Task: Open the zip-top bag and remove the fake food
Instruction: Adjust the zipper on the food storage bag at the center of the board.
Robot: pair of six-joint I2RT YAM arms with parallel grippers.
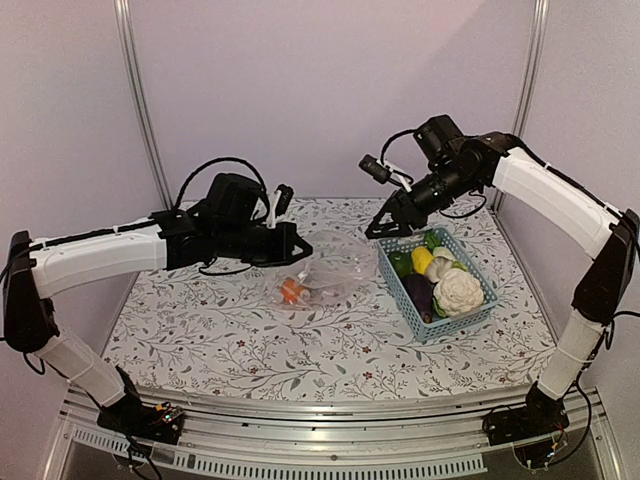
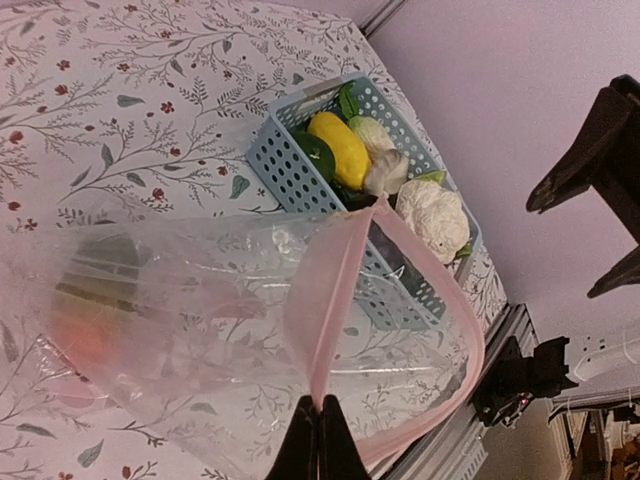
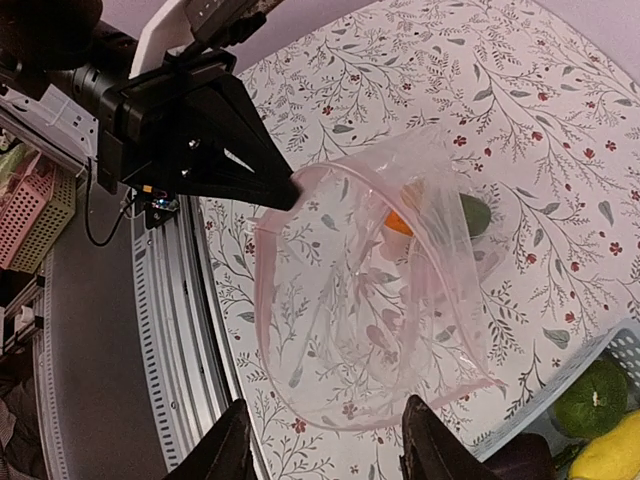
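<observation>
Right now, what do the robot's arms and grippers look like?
The left arm and right arm have white tube-shaped shells and black joints. The left gripper and right gripper are black, with two pointed fingers. Black cables loop near each wrist.

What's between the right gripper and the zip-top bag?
Nothing: in the right wrist view the right gripper faces the zip-top bag mouth across a bare gap.

fake food (image 2: pixel 85 338) blurred thru bag (image 2: pixel 230 380), basket (image 3: pixel 618 345) cut off btm-right corner
</observation>
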